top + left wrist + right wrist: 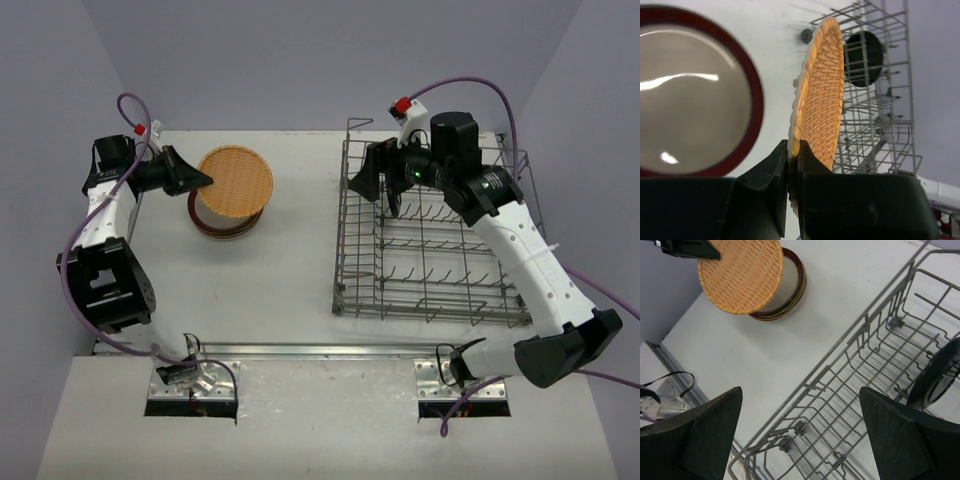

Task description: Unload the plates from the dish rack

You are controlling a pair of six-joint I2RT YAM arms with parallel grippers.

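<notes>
Left gripper (pixel 203 179): jaws clamped on tan-orange woven plate (pixel 236 181) rim, over cream red-rimmed plate (pixel 212 227), tabletop (pixel 280 285) far-left. Right gripper (pixel 381 188): jaws apart above dish rack (pixel 430 300); black plate (pixel 935 374) upright inside.

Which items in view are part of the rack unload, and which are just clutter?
Job:
- dish rack
- black plate standing in it
- woven orange plate, pinched by left gripper
- plate stack below it, red-rimmed plate on top
- right gripper, open at the rack

Not job:
- purple cables
- metal base plates at the near edge
</notes>
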